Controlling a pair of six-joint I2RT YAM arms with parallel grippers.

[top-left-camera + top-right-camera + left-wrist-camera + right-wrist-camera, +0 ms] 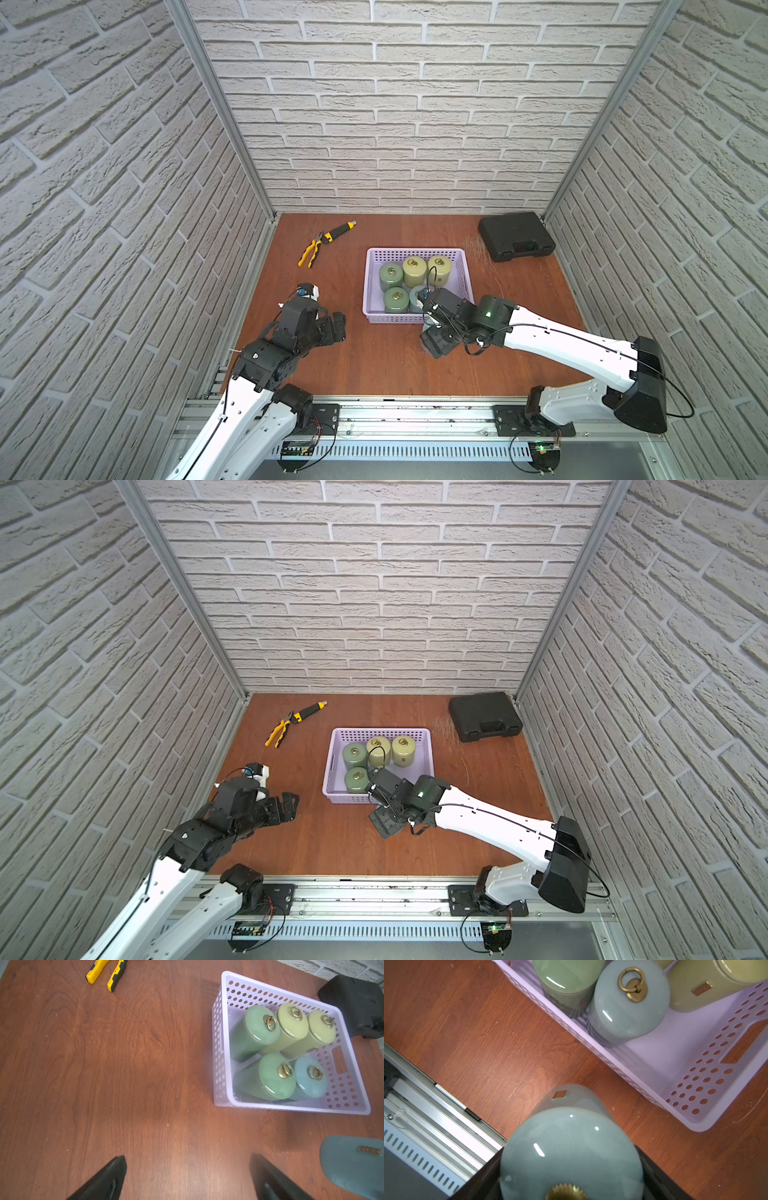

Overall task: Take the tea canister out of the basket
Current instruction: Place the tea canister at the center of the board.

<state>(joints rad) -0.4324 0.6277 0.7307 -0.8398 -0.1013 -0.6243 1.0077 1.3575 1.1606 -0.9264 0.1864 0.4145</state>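
Blue-grey glazed ceramic tea canister [571, 1136]: outside lavender perforated plastic basket [415, 250], upright, just beside basket wall nearest arm bases. Your right gripper [570, 1159]: jaws set wide, clamped on canister sides. Base contact with wooden table [374, 365]: cannot tell. Extraction judged done; you have set-down and release left. Five other canisters [268, 1076] stand inside basket. Your left gripper [188, 1159]: jaws fully spread, empty, well apart from basket on its left.

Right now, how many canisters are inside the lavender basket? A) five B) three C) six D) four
A: two green canisters, two yellow-green canisters and one blue canister stand inside the basket; the sixth canister is outside it, between the fingers of the right gripper.
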